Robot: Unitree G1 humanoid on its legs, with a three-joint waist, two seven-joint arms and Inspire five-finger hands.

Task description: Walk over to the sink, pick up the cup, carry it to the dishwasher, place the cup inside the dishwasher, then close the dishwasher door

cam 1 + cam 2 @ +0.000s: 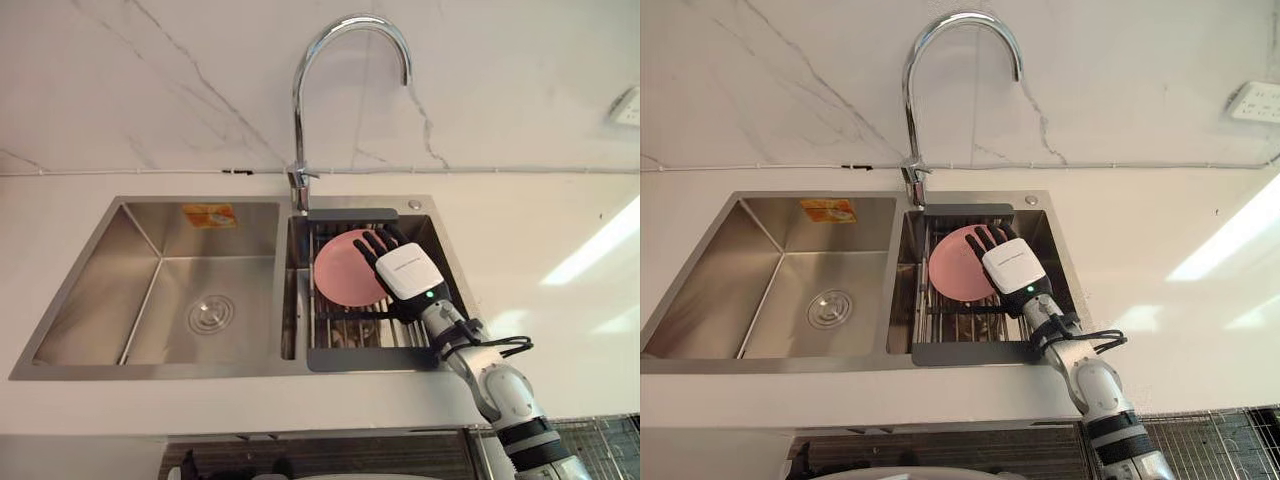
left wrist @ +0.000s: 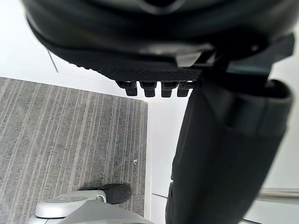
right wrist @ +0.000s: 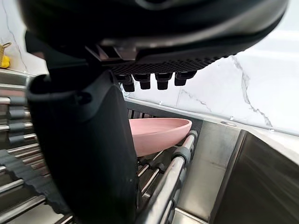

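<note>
While the left robot hand (image 2: 154, 60) hangs with relaxed fingers over the floor (image 2: 70, 135), the right robot hand (image 1: 405, 270) reaches into the sink (image 1: 100, 290). Its fingers are straight and released just above a pink dish (image 1: 340, 268). The dish lies on the rack (image 1: 370, 358) in the right basin.

The dish (image 1: 345, 268) was plain pink on a dark grey rack (image 1: 370, 358). The sink (image 1: 90, 290) was silver, with an orange sticker (image 1: 209, 214) at its 11 o'clock. The wall (image 1: 150, 80) was white, grey-veined.
</note>
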